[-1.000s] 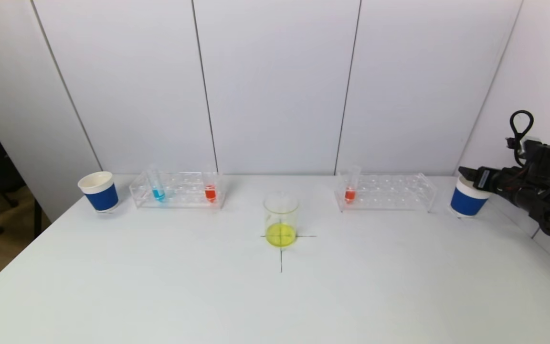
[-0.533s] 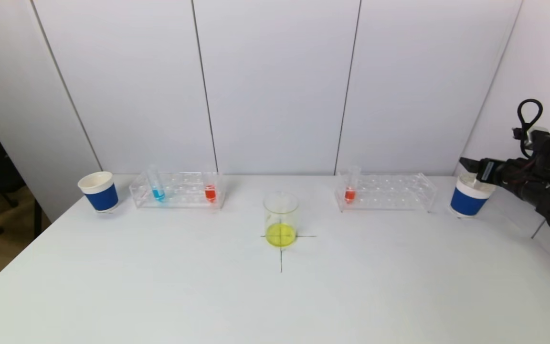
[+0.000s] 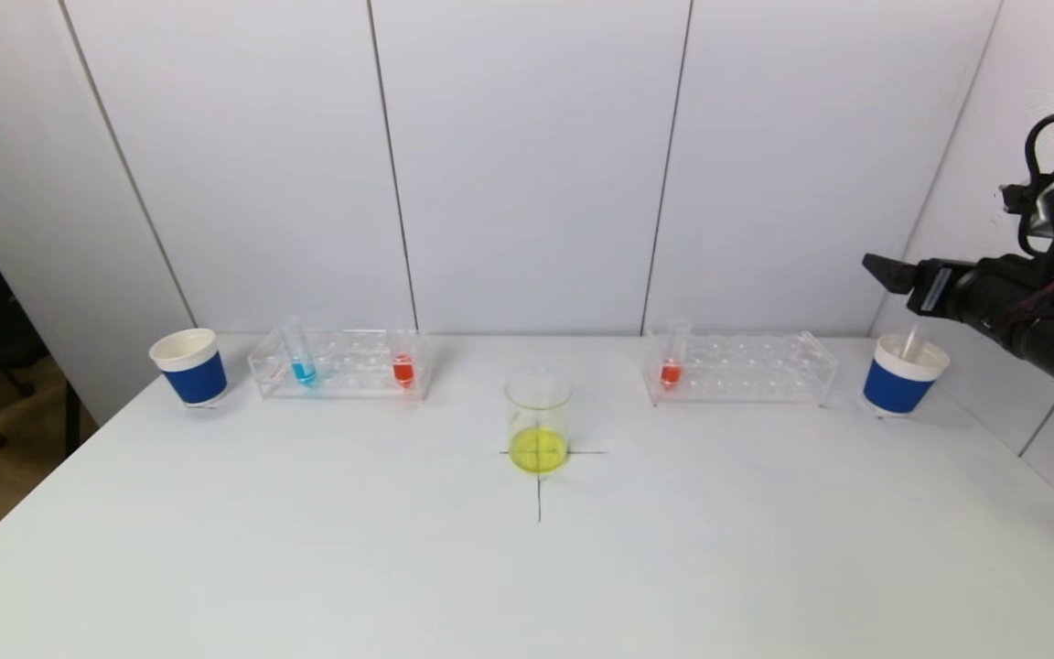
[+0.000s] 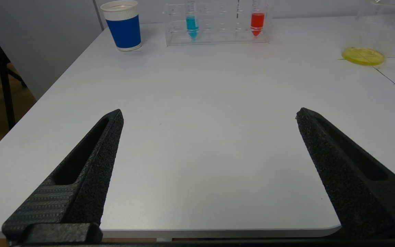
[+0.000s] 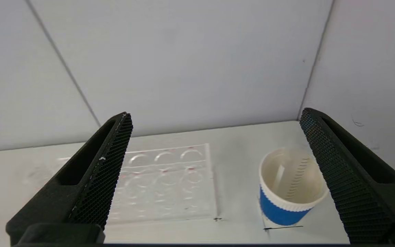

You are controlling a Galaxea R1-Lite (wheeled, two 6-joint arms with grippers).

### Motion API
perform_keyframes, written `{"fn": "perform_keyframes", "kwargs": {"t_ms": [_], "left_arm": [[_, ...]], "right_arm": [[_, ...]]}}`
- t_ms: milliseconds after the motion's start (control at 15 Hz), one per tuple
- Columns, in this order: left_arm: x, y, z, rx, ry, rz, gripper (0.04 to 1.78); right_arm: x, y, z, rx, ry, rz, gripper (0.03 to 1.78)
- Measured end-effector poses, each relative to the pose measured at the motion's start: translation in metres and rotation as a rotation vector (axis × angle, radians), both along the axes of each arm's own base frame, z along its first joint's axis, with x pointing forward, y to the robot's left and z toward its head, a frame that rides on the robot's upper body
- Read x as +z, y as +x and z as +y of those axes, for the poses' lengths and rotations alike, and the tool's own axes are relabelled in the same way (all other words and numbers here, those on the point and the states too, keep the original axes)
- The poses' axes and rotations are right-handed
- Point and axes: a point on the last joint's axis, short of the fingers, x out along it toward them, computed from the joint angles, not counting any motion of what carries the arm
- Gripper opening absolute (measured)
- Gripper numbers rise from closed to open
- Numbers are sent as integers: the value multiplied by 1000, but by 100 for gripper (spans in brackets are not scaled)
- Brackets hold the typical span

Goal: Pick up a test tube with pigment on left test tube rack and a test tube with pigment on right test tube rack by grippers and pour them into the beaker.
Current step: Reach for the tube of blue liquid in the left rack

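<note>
The left rack (image 3: 344, 377) holds a blue-pigment tube (image 3: 301, 362) and a red-pigment tube (image 3: 403, 366). The right rack (image 3: 756, 371) holds one red-pigment tube (image 3: 671, 368) at its left end. The beaker (image 3: 538, 419) with yellow liquid stands on the cross mark at the table's middle. My right gripper (image 3: 888, 273) hangs open and empty above the right blue cup (image 3: 898, 377); its wrist view shows the jaws wide apart (image 5: 214, 115). My left gripper (image 4: 209, 115) is open and empty over the table's near left edge, out of the head view.
An empty clear tube (image 5: 279, 175) leans inside the right cup (image 5: 288, 199). A second blue cup (image 3: 190, 368) stands left of the left rack. White wall panels close the back and right side. The left table edge (image 4: 29, 113) drops to the floor.
My right gripper has risen from the right cup's rim and drawn slightly back. The empty tube now shows leaning in that cup. Nothing else has moved.
</note>
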Motion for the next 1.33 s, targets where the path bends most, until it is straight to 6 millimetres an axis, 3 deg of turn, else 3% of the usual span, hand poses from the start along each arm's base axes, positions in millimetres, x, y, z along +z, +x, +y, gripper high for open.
{"fn": "perform_keyframes", "kwargs": {"t_ms": [267, 467, 867, 1333], "left_arm": [[0, 0, 0, 0, 0, 0, 176], [0, 0, 0, 0, 0, 0, 176], [0, 0, 0, -1, 0, 0, 176], [0, 0, 0, 0, 0, 0, 176]], "right_arm": [[28, -47, 36, 74, -7, -66, 177], [38, -88, 50, 108, -9, -105, 177], [43, -170, 49, 72, -11, -202, 177], [36, -253, 43, 6, -16, -271, 177]]}}
